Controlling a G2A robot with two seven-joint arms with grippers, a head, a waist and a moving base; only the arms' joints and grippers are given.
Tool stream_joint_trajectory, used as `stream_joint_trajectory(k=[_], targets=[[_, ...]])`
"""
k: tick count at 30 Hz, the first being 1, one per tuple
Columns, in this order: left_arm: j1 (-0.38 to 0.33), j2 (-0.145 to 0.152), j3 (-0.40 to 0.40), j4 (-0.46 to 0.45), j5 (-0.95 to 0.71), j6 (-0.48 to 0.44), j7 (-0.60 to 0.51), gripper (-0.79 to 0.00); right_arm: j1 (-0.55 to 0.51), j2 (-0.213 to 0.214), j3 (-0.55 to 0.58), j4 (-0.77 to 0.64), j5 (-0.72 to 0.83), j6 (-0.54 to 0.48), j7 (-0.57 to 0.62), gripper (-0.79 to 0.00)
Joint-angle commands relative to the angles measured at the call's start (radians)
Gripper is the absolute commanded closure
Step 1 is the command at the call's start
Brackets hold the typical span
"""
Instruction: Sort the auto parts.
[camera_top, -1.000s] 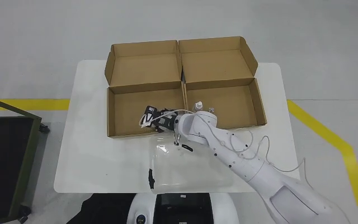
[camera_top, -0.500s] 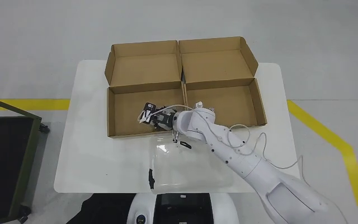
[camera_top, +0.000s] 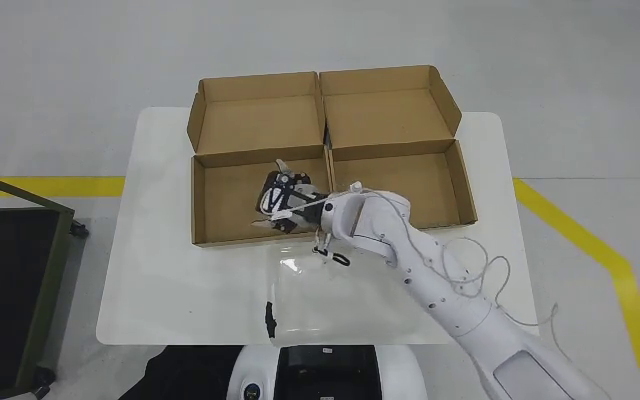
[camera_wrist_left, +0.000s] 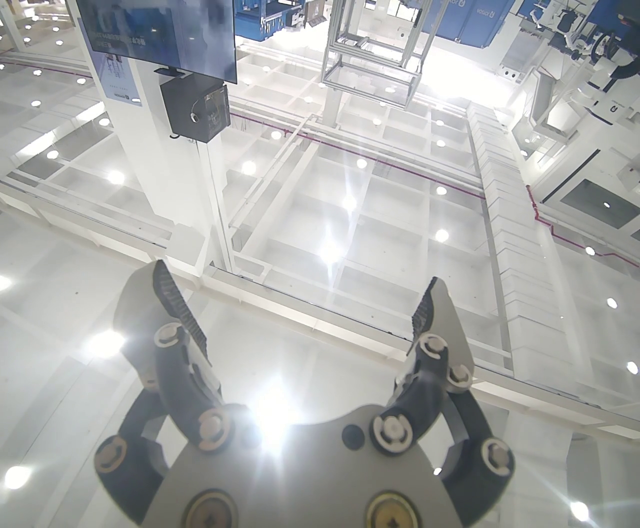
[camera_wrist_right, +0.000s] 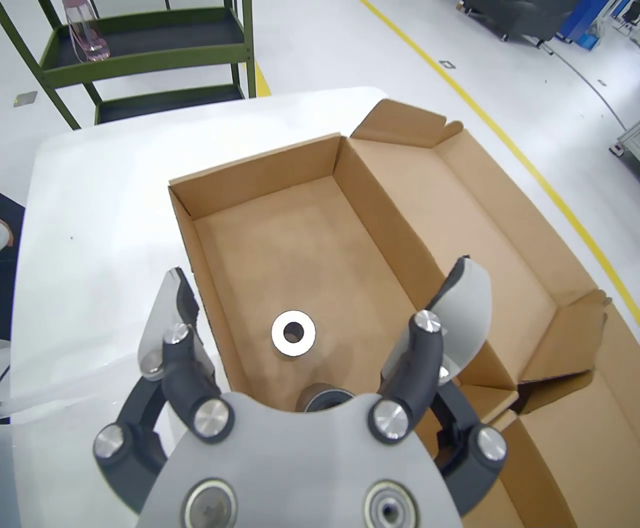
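Note:
My right gripper hangs open over the left cardboard box, with nothing between its fingers. Below it, a white ring-shaped part lies flat on the floor of the left cardboard box. A dark round part sits on the floor too, partly hidden behind the gripper's base. The right cardboard box stands beside the left one. My left gripper is open and empty, pointing up at the ceiling.
Both boxes have their lids folded back toward the far side of the white table. A clear plastic bag lies at the table's near edge, under the right arm. A green shelf cart stands beyond the table.
The right gripper has shifted a little toward the far side of the left box, and the wrist has turned.

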Motion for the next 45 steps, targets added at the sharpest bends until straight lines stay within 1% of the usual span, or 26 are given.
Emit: stream_joint_trajectory(k=[1, 7, 12, 17, 21, 29, 34, 45], targets=[[0.000, 0.000, 0.000, 0.000, 0.000, 0.000, 0.000, -0.785, -0.040, 0.014, 0.043, -0.057, -0.002, -0.013, 0.000, -0.785], [0.000, 0.000, 0.000, 0.000, 0.000, 0.000, 0.000, -0.785, -0.152, 0.048, 0.166, -0.188, -0.004, -0.044, -0.026, -0.785], [0.000, 0.000, 0.000, 0.000, 0.000, 0.000, 0.000, -0.785, -0.257, 0.074, 0.267, -0.297, -0.034, -0.050, -0.058, -0.785], [0.000, 0.000, 0.000, 0.000, 0.000, 0.000, 0.000, -0.785, -0.361, 0.096, 0.374, -0.371, -0.039, -0.050, -0.109, -0.785], [0.000, 0.000, 0.000, 0.000, 0.000, 0.000, 0.000, -0.785, -0.431, 0.108, 0.447, -0.386, -0.047, -0.047, -0.178, -0.785], [0.000, 0.000, 0.000, 0.000, 0.000, 0.000, 0.000, -0.785, -0.550, 0.128, 0.572, -0.363, -0.084, -0.013, -0.313, -0.785], [0.000, 0.000, 0.000, 0.000, 0.000, 0.000, 0.000, -0.785, -0.626, 0.143, 0.673, -0.376, -0.117, -0.009, -0.378, -0.785], [0.000, 0.000, 0.000, 0.000, 0.000, 0.000, 0.000, -0.785, -0.772, 0.163, 0.848, -0.400, -0.099, -0.019, -0.499, -0.785]])
